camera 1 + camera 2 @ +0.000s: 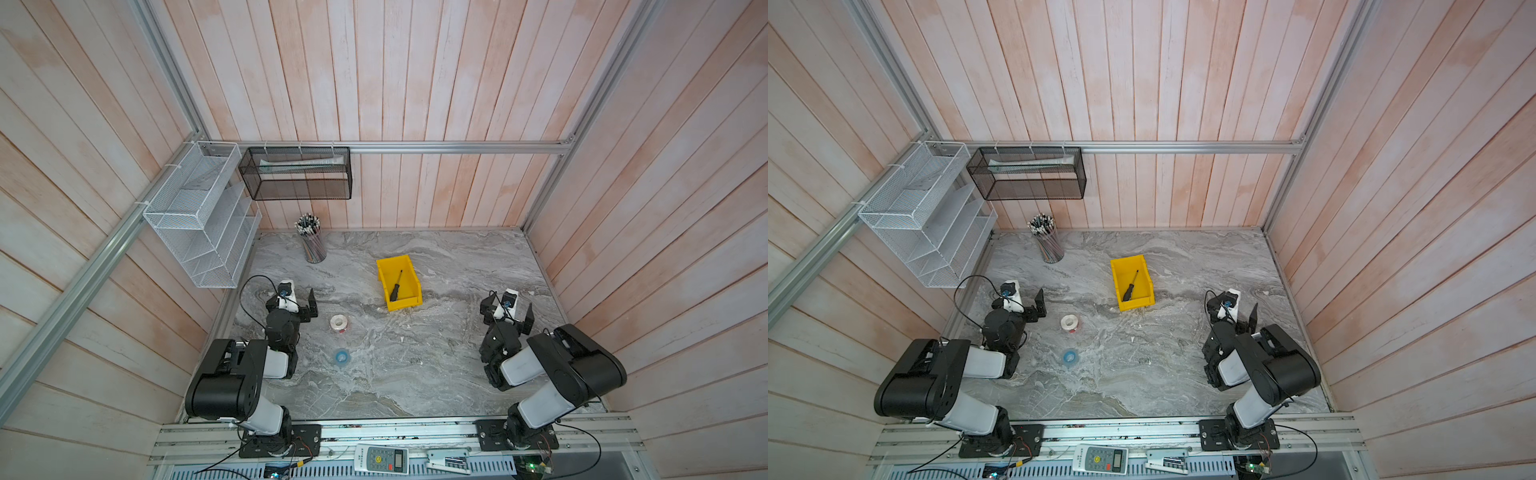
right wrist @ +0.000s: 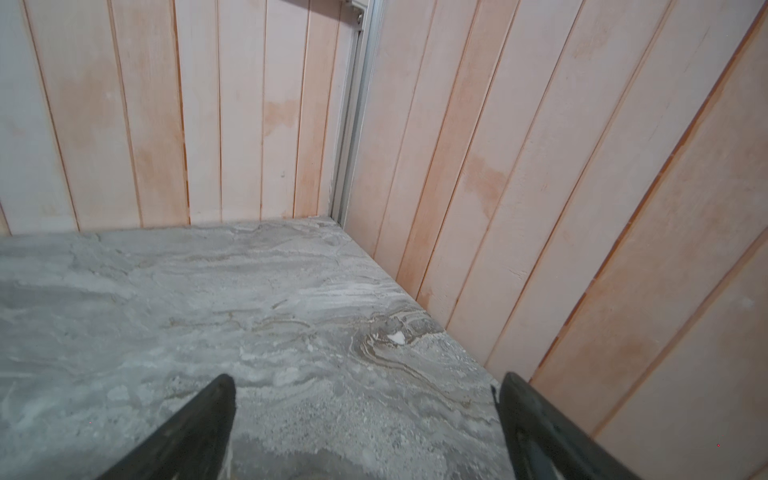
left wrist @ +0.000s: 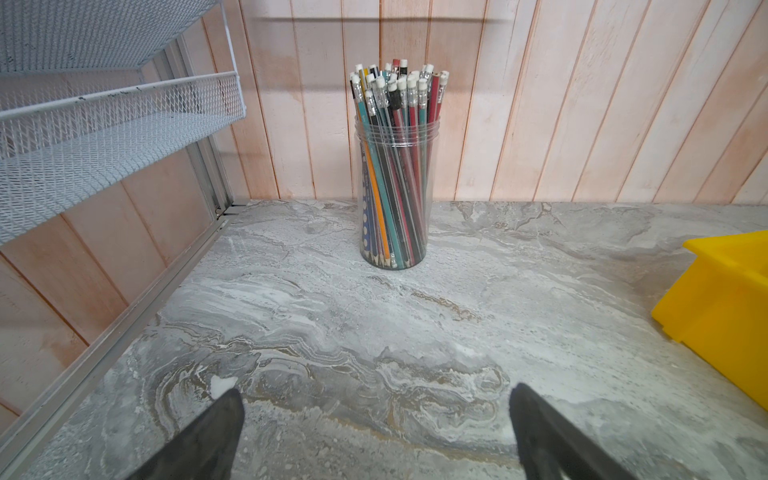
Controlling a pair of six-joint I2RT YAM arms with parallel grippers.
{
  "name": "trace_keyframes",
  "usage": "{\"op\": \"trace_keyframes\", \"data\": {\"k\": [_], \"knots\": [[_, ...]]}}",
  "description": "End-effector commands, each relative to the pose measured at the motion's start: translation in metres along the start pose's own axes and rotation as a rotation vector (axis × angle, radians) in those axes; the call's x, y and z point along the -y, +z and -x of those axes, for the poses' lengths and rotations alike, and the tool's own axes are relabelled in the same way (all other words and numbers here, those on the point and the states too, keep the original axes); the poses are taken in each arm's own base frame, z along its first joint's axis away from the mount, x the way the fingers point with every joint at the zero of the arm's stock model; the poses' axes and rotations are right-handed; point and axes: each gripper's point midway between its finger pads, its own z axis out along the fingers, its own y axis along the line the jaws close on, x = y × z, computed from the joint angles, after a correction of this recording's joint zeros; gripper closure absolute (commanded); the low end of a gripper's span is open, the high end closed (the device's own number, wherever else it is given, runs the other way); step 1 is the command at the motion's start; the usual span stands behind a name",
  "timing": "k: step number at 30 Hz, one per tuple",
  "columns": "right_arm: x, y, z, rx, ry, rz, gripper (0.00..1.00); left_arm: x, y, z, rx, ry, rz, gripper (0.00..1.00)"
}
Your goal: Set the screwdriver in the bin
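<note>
Screwdriver (image 1: 396, 286) inside bin (image 1: 411, 284) in both top views, left wrist view only its wall, left gripper (image 3: 376, 392), right gripper (image 2: 366, 377) jaws apart

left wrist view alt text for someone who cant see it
A clear jar packed with pencils stands on a grey marbled table near a pink plank wall. The left gripper is open and empty in the foreground, with a corner of the yellow bin and a white mesh rack partly in frame.
</note>
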Motion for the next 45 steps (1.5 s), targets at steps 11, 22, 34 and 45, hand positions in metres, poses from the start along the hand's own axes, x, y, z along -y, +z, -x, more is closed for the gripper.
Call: {"op": "trace_keyframes", "data": {"k": [11, 22, 34, 45], "knots": [[-0.024, 0.028, -0.023, -0.098, 0.121, 0.269, 0.02, 0.0, 0.003, 0.008, 0.022, 0.01, -0.007, 0.0], [-0.024, 0.028, -0.025, -0.111, 0.125, 0.27, 0.02, 0.0, 0.003, 0.007, 0.02, 0.01, -0.008, 0.0], [-0.025, 0.028, -0.024, -0.109, 0.125, 0.273, 0.02, 0.0, 0.003, 0.007, 0.02, 0.009, -0.007, 0.0], [-0.025, 0.029, -0.023, -0.107, 0.129, 0.276, 0.02, 0.0, 0.003, 0.007, 0.019, 0.011, -0.007, 0.0]]}}
